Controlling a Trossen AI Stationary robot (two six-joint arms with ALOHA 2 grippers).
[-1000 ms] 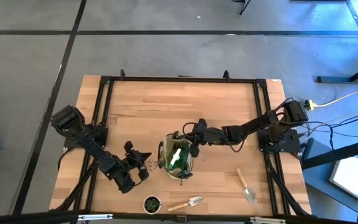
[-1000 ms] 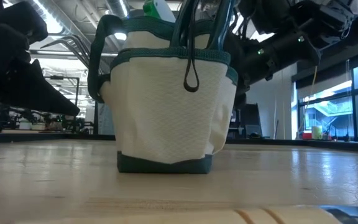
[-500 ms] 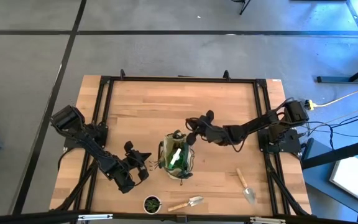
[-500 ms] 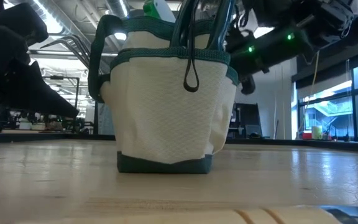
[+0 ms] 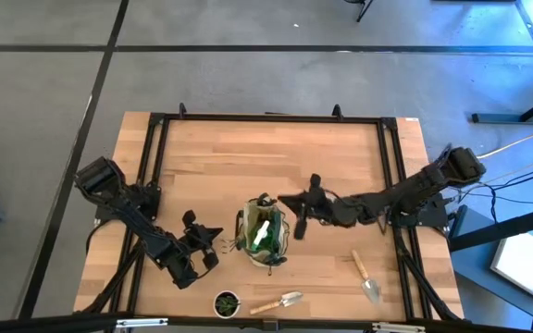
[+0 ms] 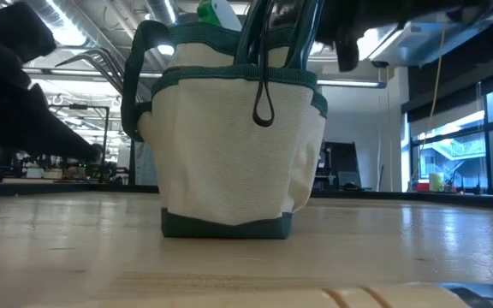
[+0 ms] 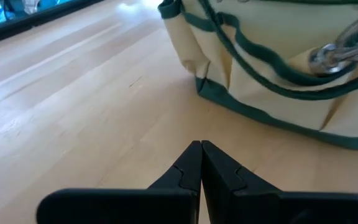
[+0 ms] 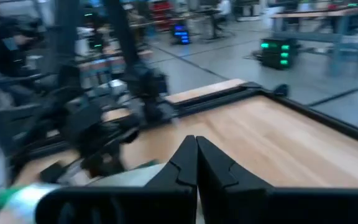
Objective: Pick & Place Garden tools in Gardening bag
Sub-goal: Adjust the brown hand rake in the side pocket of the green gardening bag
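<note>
Right pincer (image 5: 296,215) hung above the surface (image 5: 248,157) just beside the gardening bag (image 5: 265,237), on its right, fingers pressed together and holding nothing. Left pincer (image 5: 213,242) sat low at the bag's other side, its tips close to the fabric without visible contact, fingers (image 7: 191,167) likewise together and empty.

Hidden or unclear: the bag's contents were only partly legible. A green spray bottle (image 6: 216,13) with a pale top rose from the mouth, cut off by the low view's upper edge; dark handles beside it could not be identified. A metal item (image 7: 335,55) in a side pocket was cropped. The right wrist view was blurred, and the bag beneath it could not be made out.

Edges and room: the bag stood upright toward the near middle of the surface, with bare wood behind it. Two wooden-handled trowels remained outside, one (image 5: 366,275) near the right rail, one (image 5: 278,302) at the near edge beside a potted plant (image 5: 227,302). Both lay well apart from either pincer.
</note>
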